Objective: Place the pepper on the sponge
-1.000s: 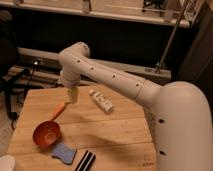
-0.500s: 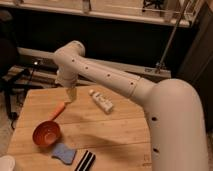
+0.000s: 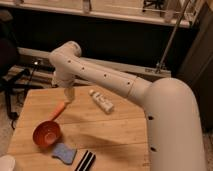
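Note:
The pepper point(image 3: 59, 111) is a slender orange-red piece lying on the wooden table point(image 3: 115, 130). Its lower end rests near the rim of a round red-orange bowl point(image 3: 46, 134). My gripper point(image 3: 68, 95) hangs point-down from the white arm, high above the table, open with nothing in it. The sponge point(image 3: 64, 152), a flat light-blue pad, lies near the table's front edge, just right of and below the bowl, well apart from the gripper.
A white bottle point(image 3: 101, 101) lies on the table to the right of the gripper. A black-and-white striped block point(image 3: 86, 161) sits beside the sponge at the front edge. A pale round object point(image 3: 6, 164) shows at the bottom left corner. The arm's bulky white body fills the right side.
The gripper has edged slightly to the left above the table. The pepper, bowl and sponge have not moved.

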You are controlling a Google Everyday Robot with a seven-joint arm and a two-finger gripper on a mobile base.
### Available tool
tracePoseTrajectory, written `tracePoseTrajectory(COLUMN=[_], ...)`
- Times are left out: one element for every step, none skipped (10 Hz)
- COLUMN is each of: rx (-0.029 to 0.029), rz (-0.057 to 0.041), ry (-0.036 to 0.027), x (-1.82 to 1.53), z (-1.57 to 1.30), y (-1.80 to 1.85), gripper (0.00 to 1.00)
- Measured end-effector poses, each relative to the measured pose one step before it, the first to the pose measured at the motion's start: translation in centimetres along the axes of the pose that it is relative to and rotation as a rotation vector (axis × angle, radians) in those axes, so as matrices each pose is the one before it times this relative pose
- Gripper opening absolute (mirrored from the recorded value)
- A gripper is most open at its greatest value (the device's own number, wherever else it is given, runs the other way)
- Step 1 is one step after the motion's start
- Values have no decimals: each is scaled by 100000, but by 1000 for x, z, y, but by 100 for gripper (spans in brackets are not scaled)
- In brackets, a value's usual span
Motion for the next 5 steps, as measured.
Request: tracePoseTrajectory(rx=[41, -17, -15, -10, 22], rz=[-127, -271, 116, 152, -30], ry=[55, 86, -52, -40, 5], x=[73, 169, -72, -91, 14], z=[36, 27, -17, -24, 15], y=[26, 108, -30, -57, 1], gripper=[80, 80, 80, 80, 80])
